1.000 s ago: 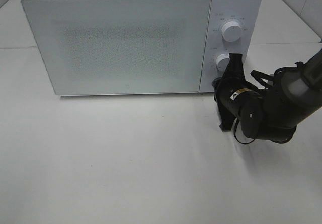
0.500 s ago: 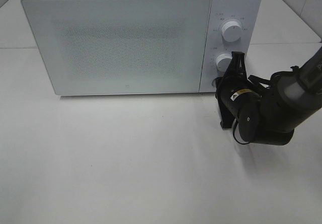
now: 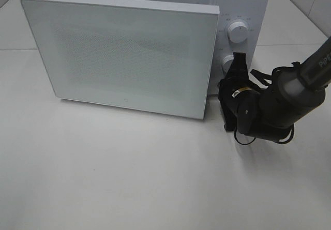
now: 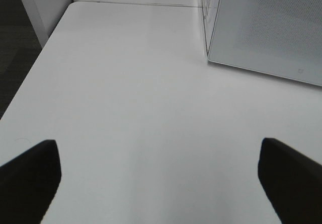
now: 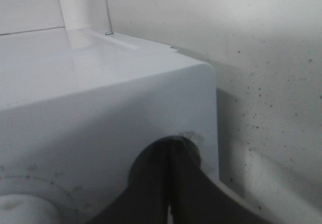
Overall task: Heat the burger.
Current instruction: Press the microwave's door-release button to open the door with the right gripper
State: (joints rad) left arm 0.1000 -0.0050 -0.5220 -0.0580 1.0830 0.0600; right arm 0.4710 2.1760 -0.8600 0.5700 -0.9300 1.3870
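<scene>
Now the right tool (image 3: 239, 63), jaws pressed together, pokes the door-release button (image 5: 187, 139) low on the control panel of the microwave (image 3: 243, 0). The door (image 3: 124, 54) stands ajar at its free edge. The left tool (image 4: 161, 177), jaws wide apart and empty, hovers over the white surface (image 3: 129, 178) off the hinge side. The burger shows in no view; it may be inside. Opening is the step in hand. Next, a tool likely has to hook the loose edge and swing the door wide.

Right arm (image 3: 295, 93) reaches in from the right side with the wrist rolled sideways, right gripper (image 3: 239, 59) with jaws pressed together; left gripper (image 4: 161, 181) spread wide, fingers (image 4: 30, 176) gripping nothing.
</scene>
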